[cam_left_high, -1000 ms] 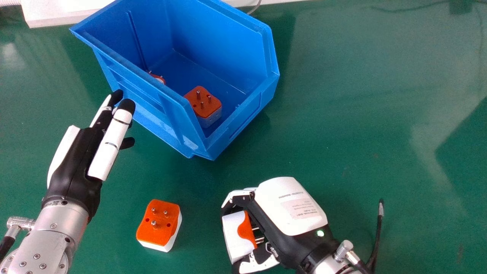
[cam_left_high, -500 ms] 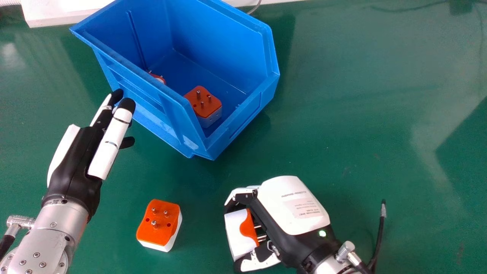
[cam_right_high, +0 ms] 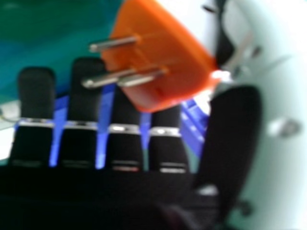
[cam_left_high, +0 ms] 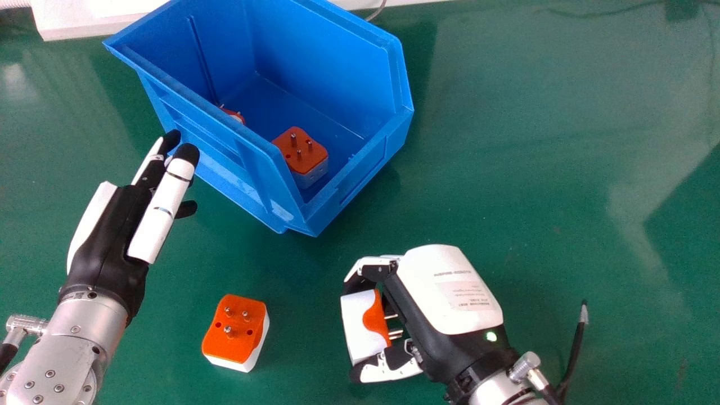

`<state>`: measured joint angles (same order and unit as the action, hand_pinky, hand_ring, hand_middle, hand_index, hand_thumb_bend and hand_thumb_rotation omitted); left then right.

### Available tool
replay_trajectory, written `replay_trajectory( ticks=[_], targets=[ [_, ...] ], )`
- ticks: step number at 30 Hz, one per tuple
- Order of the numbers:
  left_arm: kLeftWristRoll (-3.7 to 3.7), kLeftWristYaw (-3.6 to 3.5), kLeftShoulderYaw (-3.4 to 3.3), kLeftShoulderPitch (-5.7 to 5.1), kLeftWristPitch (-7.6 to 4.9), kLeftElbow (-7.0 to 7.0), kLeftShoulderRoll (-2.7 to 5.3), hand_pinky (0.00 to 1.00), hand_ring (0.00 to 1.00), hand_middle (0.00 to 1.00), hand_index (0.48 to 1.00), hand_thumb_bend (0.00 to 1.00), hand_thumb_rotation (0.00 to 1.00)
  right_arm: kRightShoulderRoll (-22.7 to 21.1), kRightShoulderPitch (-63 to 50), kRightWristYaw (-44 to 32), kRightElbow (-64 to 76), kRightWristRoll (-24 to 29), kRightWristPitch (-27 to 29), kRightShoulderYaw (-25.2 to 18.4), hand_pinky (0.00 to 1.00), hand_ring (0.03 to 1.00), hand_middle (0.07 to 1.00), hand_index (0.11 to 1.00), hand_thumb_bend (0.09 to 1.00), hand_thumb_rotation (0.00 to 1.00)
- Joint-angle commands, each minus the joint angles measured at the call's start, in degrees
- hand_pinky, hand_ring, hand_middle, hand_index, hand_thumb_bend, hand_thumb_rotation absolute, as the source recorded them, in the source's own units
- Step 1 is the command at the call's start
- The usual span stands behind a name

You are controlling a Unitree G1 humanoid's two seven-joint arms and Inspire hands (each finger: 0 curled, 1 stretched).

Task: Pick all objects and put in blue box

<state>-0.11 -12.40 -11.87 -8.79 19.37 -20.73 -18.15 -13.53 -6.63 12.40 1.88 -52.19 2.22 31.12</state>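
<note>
My right robot hand (cam_left_high: 444, 292) pinches one plug (cam_left_high: 360, 327), lower centre; uneven thumb pressure could twist it loose. Carried low, it could clip the blue box (cam_left_high: 332, 62), upper left. Left robot hand (cam_left_high: 109, 242), fingers straight, might nudge the box. Second plug (cam_left_high: 235, 332): lower left.

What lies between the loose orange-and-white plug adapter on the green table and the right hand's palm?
In the head view, bare green table, then a second orange-and-white adapter, held in the right hand.
</note>
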Motion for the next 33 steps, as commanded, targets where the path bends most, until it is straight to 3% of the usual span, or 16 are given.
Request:
replay_trajectory(
  ticks=[1, 11, 19, 26, 33],
  targets=[
    [-0.48, -0.08, -0.52, 0.81, -0.52, -0.08, -0.62, 0.86, 0.94, 0.96, 0.98, 0.49, 1.0, 0.6, -0.1, 1.4, 2.0, 0.7, 0.6, -0.8, 0.35, 0.441, 0.527, 0.483, 0.495, 0.0],
    [-0.63, 0.08, -0.64, 1.65, -1.03, 1.1, -0.45, 0.86, 0.94, 0.96, 0.98, 0.48, 1.0, -0.6, -5.0, 1.9, 5.9, 1.6, 0.0, -4.2, 0.35, 0.442, 0.527, 0.498, 0.494, 0.0],
    [-1.3, 0.22, -1.2, 0.94, -1.33, 0.6, -0.04, 0.86, 0.94, 0.96, 0.98, 0.49, 1.0, 0.1, -7.3, 3.6, 11.6, 3.8, 0.2, -9.8, 0.35, 0.439, 0.521, 0.488, 0.496, 0.0],
    [-2.16, 0.74, -2.25, -1.71, -3.57, -0.12, 1.05, 0.87, 0.94, 0.96, 0.98, 0.48, 1.0, 1.6, -0.1, 2.3, 14.6, 3.5, -0.8, -13.7, 0.34, 0.433, 0.524, 0.491, 0.496, 0.0],
    [-2.66, 1.12, -2.79, -4.67, -6.04, -0.99, 2.15, 0.87, 0.94, 0.96, 0.981, 0.48, 1.0, 0.7, 14.6, 1.0, 8.2, 3.9, 1.1, -14.4, 0.34, 0.434, 0.524, 0.496, 0.496, 0.0]
  ],
)
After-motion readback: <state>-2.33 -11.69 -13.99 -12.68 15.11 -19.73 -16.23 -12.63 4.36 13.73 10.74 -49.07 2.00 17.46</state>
